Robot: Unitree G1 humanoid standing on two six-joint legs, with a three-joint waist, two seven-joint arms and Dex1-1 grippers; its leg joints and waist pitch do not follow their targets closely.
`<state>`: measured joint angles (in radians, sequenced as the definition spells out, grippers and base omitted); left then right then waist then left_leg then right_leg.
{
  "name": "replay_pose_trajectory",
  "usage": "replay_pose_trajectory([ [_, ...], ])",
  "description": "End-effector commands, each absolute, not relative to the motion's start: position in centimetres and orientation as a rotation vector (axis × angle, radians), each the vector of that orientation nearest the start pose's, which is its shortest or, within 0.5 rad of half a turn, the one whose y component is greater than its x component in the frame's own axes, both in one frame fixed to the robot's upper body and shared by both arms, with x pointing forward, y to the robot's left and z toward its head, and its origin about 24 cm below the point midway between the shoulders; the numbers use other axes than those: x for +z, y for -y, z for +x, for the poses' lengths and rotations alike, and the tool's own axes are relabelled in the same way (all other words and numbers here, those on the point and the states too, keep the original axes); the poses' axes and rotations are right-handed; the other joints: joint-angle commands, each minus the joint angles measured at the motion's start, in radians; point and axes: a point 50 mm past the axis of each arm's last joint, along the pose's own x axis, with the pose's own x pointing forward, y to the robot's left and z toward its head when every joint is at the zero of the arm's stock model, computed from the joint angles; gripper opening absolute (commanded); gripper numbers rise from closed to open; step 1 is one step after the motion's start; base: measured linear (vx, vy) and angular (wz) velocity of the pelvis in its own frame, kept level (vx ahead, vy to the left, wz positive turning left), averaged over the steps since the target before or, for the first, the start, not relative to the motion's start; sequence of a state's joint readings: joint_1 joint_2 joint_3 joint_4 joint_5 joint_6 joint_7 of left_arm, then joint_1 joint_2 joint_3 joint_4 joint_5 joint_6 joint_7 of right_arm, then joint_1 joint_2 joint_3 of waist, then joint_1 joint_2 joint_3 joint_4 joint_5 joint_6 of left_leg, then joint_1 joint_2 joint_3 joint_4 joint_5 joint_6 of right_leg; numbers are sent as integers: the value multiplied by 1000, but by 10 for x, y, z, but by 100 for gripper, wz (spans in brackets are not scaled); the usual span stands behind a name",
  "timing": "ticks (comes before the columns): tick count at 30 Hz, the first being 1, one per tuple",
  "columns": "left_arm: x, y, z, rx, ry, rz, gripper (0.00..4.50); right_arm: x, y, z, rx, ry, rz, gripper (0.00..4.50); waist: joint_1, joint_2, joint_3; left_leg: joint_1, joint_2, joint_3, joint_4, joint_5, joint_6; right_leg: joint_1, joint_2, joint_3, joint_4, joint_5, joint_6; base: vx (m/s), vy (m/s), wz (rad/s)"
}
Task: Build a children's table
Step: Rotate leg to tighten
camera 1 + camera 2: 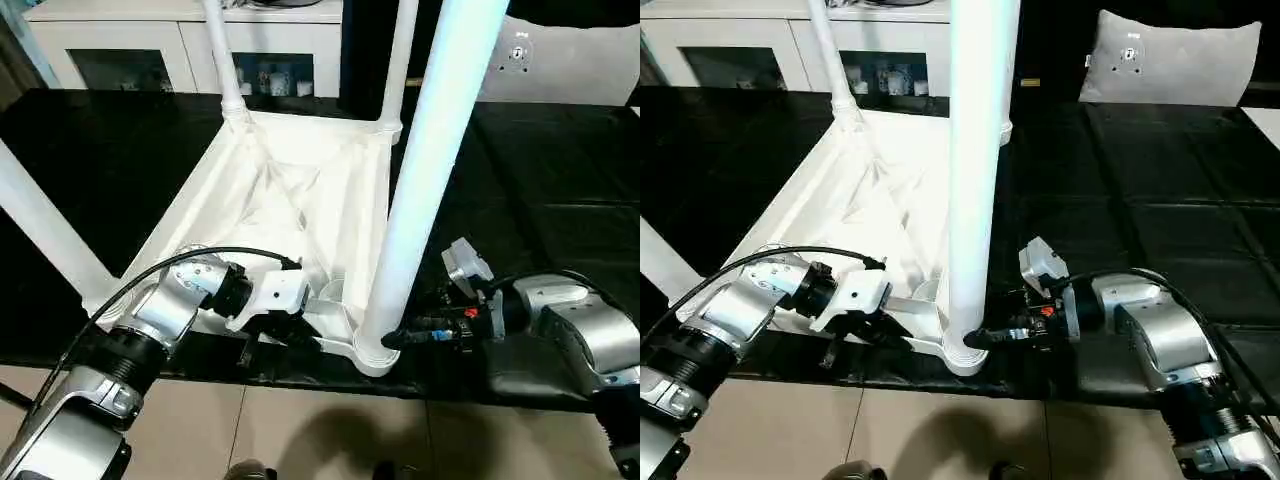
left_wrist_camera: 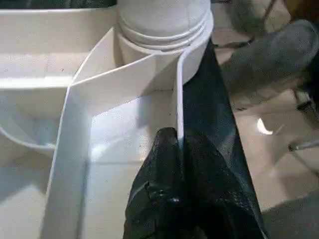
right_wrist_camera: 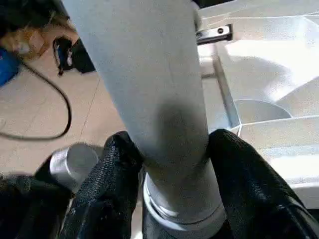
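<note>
black sheeting covers the desk (image 1: 560, 190) under the upturned children's table (image 1: 300, 190); behind, a white glass-doored cabinet (image 1: 180, 45). left claw (image 2: 177, 144) is clamped on its rim, right claw (image 3: 172, 149) on a leg (image 1: 420, 190).

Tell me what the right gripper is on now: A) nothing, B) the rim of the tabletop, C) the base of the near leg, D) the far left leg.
C: in the right wrist view the right gripper has one black finger on each side of the near leg, just above its socket.
</note>
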<state>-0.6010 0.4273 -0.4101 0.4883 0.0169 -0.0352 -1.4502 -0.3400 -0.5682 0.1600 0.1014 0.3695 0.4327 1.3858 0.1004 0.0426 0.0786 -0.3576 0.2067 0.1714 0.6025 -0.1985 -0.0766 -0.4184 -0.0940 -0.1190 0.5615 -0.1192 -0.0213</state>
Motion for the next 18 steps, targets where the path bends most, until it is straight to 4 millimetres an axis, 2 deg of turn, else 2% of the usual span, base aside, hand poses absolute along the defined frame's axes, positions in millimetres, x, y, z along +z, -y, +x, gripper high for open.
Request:
replay_pose_trajectory([
  [1, 76, -105, 302, -1670, -333, 585, 0, 88, 161, 261, 1495, -368, 32, 193, -5, -16, -84, 3, 24, 2, -70, -139, 83, 67, -50, 50, -53, -364, -173, 0, 0, 0],
  [3, 76, -98, 305, -1595, -338, 542, 0, 84, 157, 259, 1412, -364, 56, 193, -5, -15, -77, 6, 22, 2, -72, -168, 72, 63, -51, 49, -61, -413, -161, 0, 0, 0],
  [4, 76, -96, 306, -1571, -337, 533, 0, 82, 155, 259, 1380, -362, 58, 193, -7, -17, -75, 4, 21, 1, -74, -175, 69, 65, -51, 47, -64, -434, -152, 0, 0, 0],
  [5, 75, -89, 307, -1527, -335, 516, 0, 77, 151, 261, 1294, -356, 43, 193, -11, -21, -72, 5, 16, 1, -74, -192, 60, 64, -51, 44, -73, -488, -127, 0, 0, 0],
  [6, 75, -85, 308, -1508, -337, 507, 0, 74, 149, 263, 1247, -352, 31, 193, -14, -20, -69, 6, 14, 1, -74, -202, 54, 62, -52, 42, -78, -520, -113, 0, 0, 0],
  [7, 74, -80, 308, -1482, -337, 494, 0, 70, 146, 265, 1187, -351, 28, 193, -23, -19, -66, 9, 7, -1, -72, -228, 44, 60, -51, 33, -90, -594, -83, 0, 0, 0],
  [8, 74, -77, 309, -1466, -337, 486, 0, 68, 145, 267, 1149, -352, 27, 193, -36, -22, -61, 5, 2, -3, -71, -242, 34, 61, -49, 23, -100, -654, -46, 0, 0, 0],
  [9, 73, -71, 309, -1445, -338, 467, 0, 65, 141, 270, 1090, -347, 40, 193, -42, -21, -59, 8, -1, -4, -69, -255, 31, 59, -48, 17, -110, -687, -27, 0, 0, 0],
  [10, 73, -65, 310, -1421, -339, 450, 0, 63, 137, 274, 1030, -341, 49, 193, -57, -20, -59, 15, -6, -4, -63, -274, 32, 53, -46, 9, -122, -716, -6, 0, 0, 0],
  [11, 72, -58, 311, -1389, -339, 434, 0, 61, 133, 278, 965, -333, 54, 193, -73, -20, -57, 8, -10, -8, -61, -285, 34, 58, -44, -4, -130, -731, 15, 0, 0, 0],
  [12, 72, -58, 311, -1389, -339, 434, 0, 61, 133, 278, 965, -333, 54, 192, -87, -14, -59, 8, -9, -14, -60, -304, 37, 64, -45, -20, -140, -738, 38, 0, 0, 0],
  [13, 73, -53, 313, -1357, -344, 420, 0, 60, 129, 283, 898, -331, 57, 191, -94, -8, -58, 10, -5, -16, -61, -317, 42, 66, -45, -26, -145, -726, 40, 0, 0, 0],
  [14, 74, -46, 316, -1313, -344, 406, 0, 60, 124, 289, 815, -323, 70, 190, -112, 5, -56, 17, 6, -24, -66, -363, 46, 70, -44, -42, -153, -692, 36, 0, 0, 0],
  [15, 75, -41, 317, -1285, -345, 398, 0, 61, 120, 293, 762, -319, 80, 190, -131, 12, -54, 11, 21, -40, -78, -433, 43, 86, -42, -56, -148, -647, 34, 0, 0, 0],
  [16, 76, -36, 318, -1252, -344, 389, 0, 61, 116, 298, 685, -315, 100, 190, -135, 21, -51, 13, 35, -49, -89, -482, 41, 92, -42, -56, -140, -615, 28, 0, 0, 0],
  [17, 77, -29, 320, -1224, -336, 380, 0, 62, 112, 305, 601, -310, 130, 190, -143, 24, -49, 8, 49, -57, -103, -534, 39, 101, -39, -53, -121, -573, 25, 0, 0, 0],
  [18, 79, -23, 320, -1200, -327, 371, 0, 63, 108, 311, 525, -307, 160, 190, -141, 24, -39, -8, 96, -82, -155, -691, 17, 122, -46, 1, -16, -417, -12, -54, -1, -2],
])
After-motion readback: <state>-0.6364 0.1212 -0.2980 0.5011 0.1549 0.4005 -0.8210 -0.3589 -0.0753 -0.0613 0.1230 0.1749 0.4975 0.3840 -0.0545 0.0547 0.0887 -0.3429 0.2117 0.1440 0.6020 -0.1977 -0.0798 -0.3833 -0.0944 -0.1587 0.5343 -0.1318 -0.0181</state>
